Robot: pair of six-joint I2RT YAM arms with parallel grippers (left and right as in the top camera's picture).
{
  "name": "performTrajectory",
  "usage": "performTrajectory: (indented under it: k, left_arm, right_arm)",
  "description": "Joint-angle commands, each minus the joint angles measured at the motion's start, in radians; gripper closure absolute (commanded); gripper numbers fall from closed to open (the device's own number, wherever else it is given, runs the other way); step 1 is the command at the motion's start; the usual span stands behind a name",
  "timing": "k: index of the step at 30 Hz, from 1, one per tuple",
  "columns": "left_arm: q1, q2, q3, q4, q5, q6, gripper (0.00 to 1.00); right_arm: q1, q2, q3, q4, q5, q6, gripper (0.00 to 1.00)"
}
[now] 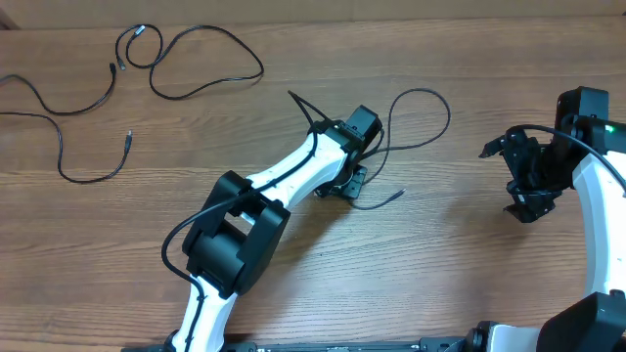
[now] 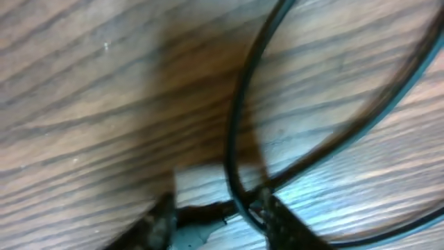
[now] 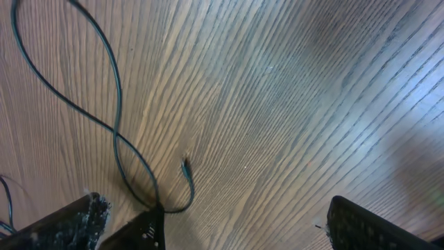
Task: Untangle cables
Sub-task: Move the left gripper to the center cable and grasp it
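A thin black cable [image 1: 435,95] lies looped on the wooden table at the centre, with one free end [image 1: 399,193] to the right of my left gripper. My left gripper [image 1: 354,184] is down on the table at this cable. In the left wrist view the cable [image 2: 236,125] curves down between the two fingers [image 2: 220,226], which stand a little apart with table showing between them. My right gripper [image 1: 523,191] is open and empty, to the right of the loop. The right wrist view shows its wide-open fingers [image 3: 215,222] and the cable [image 3: 114,83] with its free end.
Two more black cables lie at the far left of the table: one in wide loops [image 1: 259,68], and one running in from the left edge [image 1: 59,156]. The left arm [image 1: 284,176] stretches from the front left to the centre.
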Motion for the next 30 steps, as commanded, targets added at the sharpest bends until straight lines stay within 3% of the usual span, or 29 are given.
performTrajectory:
  k: [1,4,15,19,23,27,30]
  left_arm:
    - [0.012,0.021,-0.003,-0.054,-0.138,-0.004,0.77]
    - [0.029,0.021,-0.003,-0.095,-0.151,-0.01,0.96]
    - [0.167,0.002,-0.002,-0.282,-0.146,-0.175,0.96]
    - [0.225,-0.05,-0.002,-0.303,-0.049,-0.201,0.96]
    - [0.27,-0.14,-0.002,-0.284,0.029,-0.15,0.96]
    - [0.27,-0.17,-0.003,-0.245,0.152,0.048,0.95]
    - [0.245,-0.155,-0.006,-0.246,0.188,0.105,0.95]
  right_arm:
    - [-0.004,-0.006,0.007,0.002,0.011,0.006,0.0]
    - [-0.004,-0.006,0.007,0.002,0.011,0.006,0.0]
    - [-0.004,-0.006,0.007,0.002,0.011,0.006,0.0]
    - [-0.004,-0.006,0.007,0.002,0.011,0.006,0.0]
    - [-0.004,-0.006,0.007,0.002,0.011,0.006,0.0]
    - [-0.004,-0.006,0.007,0.002,0.011,0.006,0.0]
    - [-0.004,-0.006,0.007,0.002,0.011,0.006,0.0]
